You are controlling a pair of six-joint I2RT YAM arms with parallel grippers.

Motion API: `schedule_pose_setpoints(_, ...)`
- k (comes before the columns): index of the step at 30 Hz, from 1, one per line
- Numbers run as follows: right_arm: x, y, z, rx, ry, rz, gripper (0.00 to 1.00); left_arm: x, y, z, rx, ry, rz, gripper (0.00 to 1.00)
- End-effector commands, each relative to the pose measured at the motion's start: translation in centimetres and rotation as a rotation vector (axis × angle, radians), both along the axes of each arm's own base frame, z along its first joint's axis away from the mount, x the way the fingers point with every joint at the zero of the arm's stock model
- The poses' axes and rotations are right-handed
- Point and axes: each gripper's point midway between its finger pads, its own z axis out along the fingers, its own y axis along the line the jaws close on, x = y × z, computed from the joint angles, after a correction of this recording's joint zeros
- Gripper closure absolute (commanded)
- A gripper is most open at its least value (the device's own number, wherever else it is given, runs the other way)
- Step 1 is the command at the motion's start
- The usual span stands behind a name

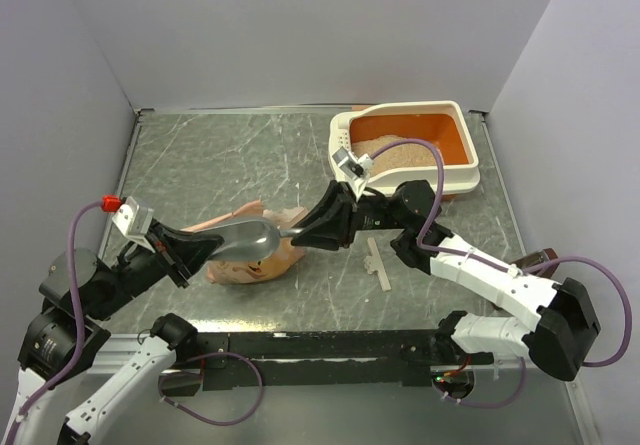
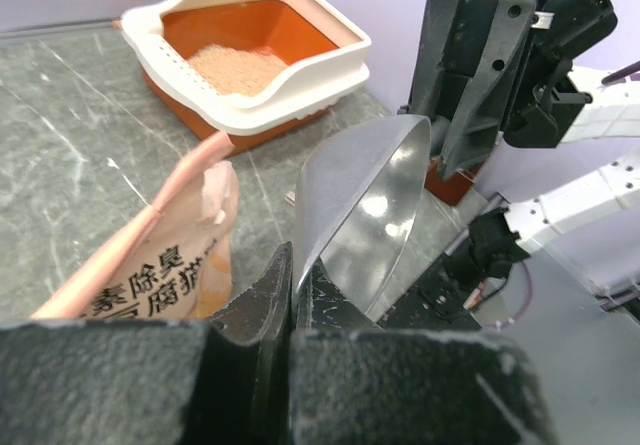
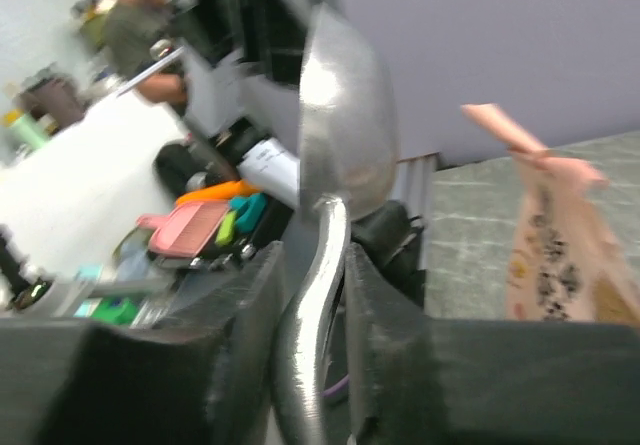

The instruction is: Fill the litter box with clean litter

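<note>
Black fingers of the left gripper [image 2: 297,285] fill the bottom of the left wrist view, pressed together on the rim of the metal scoop [image 2: 370,205], whose shiny bowl tilts up and away from them. In the top view this gripper reaches in from the left side of the grey marbled table [image 1: 220,155], and the scoop spans the gap between the two arms, bowl to the left and handle to the right. Beneath it lies the tan-orange bag [image 1: 245,267], crumpled on the table, with dark printed characters on its side. To the right, the right gripper [image 3: 312,275] meets the scoop from the other end; its two fingers are still closing around the handle, though the right wrist view is blurred. A pale flat strip [image 1: 377,263] lies on the table just below that arm. Farther right, in the far corner, stands the litter box [image 2: 315,70] with its cream rim and orange basin. The clean litter [image 1: 395,150] covers part of its floor near the perforated end.
</note>
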Motion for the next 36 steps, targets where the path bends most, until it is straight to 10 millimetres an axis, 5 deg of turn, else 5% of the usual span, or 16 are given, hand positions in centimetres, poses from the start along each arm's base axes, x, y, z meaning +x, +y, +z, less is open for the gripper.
schedule_pose_setpoints(1, -0.5, -0.1, 2.7, 0.075, -0.089, 0.005, 0.91, 0.2, -0.1, 2.5, -0.058, -0.07, 0.001, 0.99)
schedule_pose_setpoints(2, -0.5, 0.0, 2.7, 0.073, -0.087, -0.004, 1.0, 0.2, -0.1, 2.5, -0.058, -0.07, 0.001, 0.99)
schedule_pose_setpoints(5, -0.6, -0.4, 2.8, 0.084, -0.112, -0.026, 1.0, 0.1, -0.2, 2.3, -0.051, -0.068, -0.003, 0.98)
schedule_pose_setpoints(6, -0.6, -0.4, 2.6, 0.071, -0.107, -0.031, 1.0, 0.1, -0.2, 2.2, -0.041, -0.076, -0.006, 0.75)
schedule_pose_setpoints(7, -0.5, -0.5, 2.6, 0.066, -0.125, -0.045, 1.0, 0.0, -0.1, 2.2, -0.036, -0.086, -0.01, 0.62)
schedule_pose_setpoints(9, -0.4, -0.8, 2.2, 0.032, -0.115, -0.072, 1.0, -0.1, -0.1, 2.2, -0.012, -0.121, -0.018, 0.49)
schedule_pose_setpoints(13, -0.3, -1.8, 3.0, -0.003, -0.174, -0.135, 1.0, 0.3, 0.2, 1.8, 0.057, -0.152, -0.006, 0.38)
schedule_pose_setpoints(21, 0.9, -5.0, 4.2, -0.096, -0.227, -0.355, 1.0, 3.3, 0.7, -0.3, 0.257, -0.196, 0.045, 0.35)
schedule_pose_setpoints(29, 4.4, -7.1, 1.7, -0.309, -0.146, -0.585, 1.0, 6.8, 1.3, -2.3, 0.489, -0.284, 0.088, 0.35)
schedule_pose_setpoints(36, 5.2, -8.7, 0.0, -0.346, -0.118, -0.683, 1.0, 9.1, 1.2, -4.2, 0.646, -0.316, 0.071, 0.34)
